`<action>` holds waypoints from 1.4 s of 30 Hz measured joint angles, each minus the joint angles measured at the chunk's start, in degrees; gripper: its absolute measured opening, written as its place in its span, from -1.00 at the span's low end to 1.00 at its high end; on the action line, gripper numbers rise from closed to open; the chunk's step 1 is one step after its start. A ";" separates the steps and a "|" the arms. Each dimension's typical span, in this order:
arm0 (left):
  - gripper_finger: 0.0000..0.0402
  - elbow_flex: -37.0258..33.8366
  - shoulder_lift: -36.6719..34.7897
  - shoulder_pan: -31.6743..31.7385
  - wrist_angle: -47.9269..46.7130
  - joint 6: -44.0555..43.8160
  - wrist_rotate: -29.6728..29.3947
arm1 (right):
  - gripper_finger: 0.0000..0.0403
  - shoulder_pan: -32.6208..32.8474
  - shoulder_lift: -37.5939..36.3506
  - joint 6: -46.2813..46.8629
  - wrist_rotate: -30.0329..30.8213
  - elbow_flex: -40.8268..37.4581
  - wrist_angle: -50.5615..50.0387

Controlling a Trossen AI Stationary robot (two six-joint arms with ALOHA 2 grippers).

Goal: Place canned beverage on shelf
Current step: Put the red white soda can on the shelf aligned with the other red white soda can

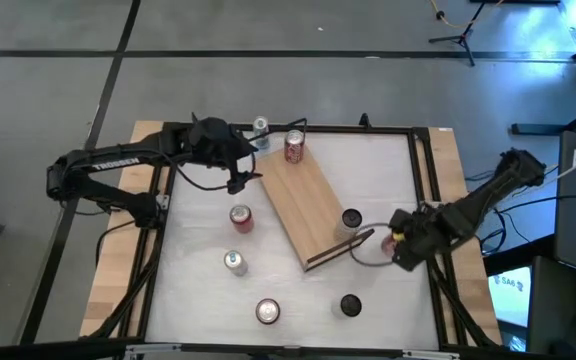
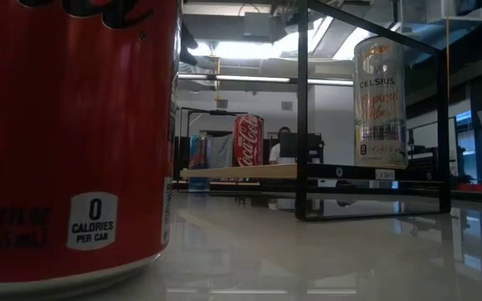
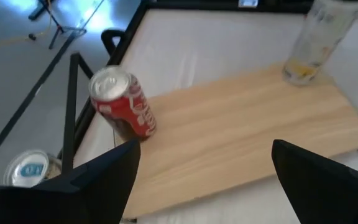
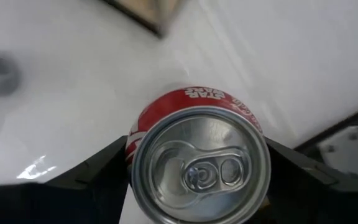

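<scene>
A white table seen from above carries the long light-wood shelf board with thin black wire rails at its ends, lying diagonally from 11 o'clock toward 5 o'clock. A red cola can stands upright on the board's 11 o'clock end. Just off that end, at 12 o'clock, stands a small silver-and-blue can.

The left claw hovers at 10 o'clock, beside the board's upper end, its fingers apart and holding nothing. The right claw sits at 3 o'clock, near the board's lower end; its fingers stand on either side of a red can with a silver top. Whether they press on it cannot be told.

Loose cans dot the table around the board: a second red can at 9 o'clock, a pale silver can at 8 o'clock, a red-and-white can at 6 o'clock, and a dark-topped can at 5 o'clock; another dark-topped can stands on the board's lower end.

The table-level view shows labels: a tall pale can reads "CELSIUS", and a huge red can close to the lens reads "0 CALORIES PER CAN". Only the right wrist view shows the words "STAR WARS" on the red can between the fingers.
</scene>
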 joint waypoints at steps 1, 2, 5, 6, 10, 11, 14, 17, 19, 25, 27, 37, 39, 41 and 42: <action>0.76 -0.12 0.01 0.13 0.06 0.30 0.02 | 0.45 -1.62 -0.39 -1.69 0.00 0.00 -0.69; 0.76 -0.12 0.01 0.19 0.24 0.93 0.06 | 0.45 -3.44 -0.89 -3.47 -0.06 0.00 -1.32; 0.76 -0.12 0.28 0.22 1.69 2.43 0.09 | 0.46 -8.93 -1.97 -9.45 0.13 0.00 -2.72; 0.76 -0.12 0.34 0.22 2.02 2.64 0.07 | 0.46 -10.99 -2.26 -11.66 0.03 0.00 -2.84; 0.76 -0.14 0.27 0.22 4.06 3.05 0.09 | 0.46 -19.40 -3.13 -20.82 0.04 0.02 -2.49; 0.76 -0.14 0.28 0.22 4.09 3.05 0.09 | 0.46 -21.59 -3.24 -23.24 0.04 0.02 -2.49; 0.76 -0.14 0.30 0.22 4.29 3.07 0.09 | 0.46 -27.92 -3.37 -30.27 0.06 0.02 -1.94; 0.76 -0.14 0.30 0.22 4.30 3.07 0.09 | 0.46 -34.09 -3.37 -37.48 0.04 0.02 -0.14; 0.76 -0.14 0.30 0.22 4.30 3.07 0.09 | 0.46 -38.12 -3.37 -42.12 -0.11 0.02 1.50; 0.76 -0.14 0.30 0.22 4.28 3.03 0.09 | 0.46 -49.09 -3.35 -55.85 -1.64 0.02 8.84; 0.76 -0.14 0.30 0.22 4.28 3.04 0.09 | 0.46 -52.40 -3.30 -59.91 -1.81 0.02 10.79; 0.76 -0.14 0.30 0.22 4.54 2.61 0.09 | 0.47 -62.63 4.38 -73.72 -6.82 6.22 13.78; 0.76 -0.14 0.30 0.22 4.59 2.62 0.09 | 0.47 -62.87 7.26 -76.29 -7.66 9.78 13.83; 0.76 -0.14 0.30 0.22 4.59 2.61 0.09 | 0.47 -62.81 10.20 -78.72 -7.71 13.71 13.88; 0.76 -0.14 0.30 0.22 4.58 2.59 0.09 | 0.47 -62.81 11.78 -79.82 -7.75 15.77 13.84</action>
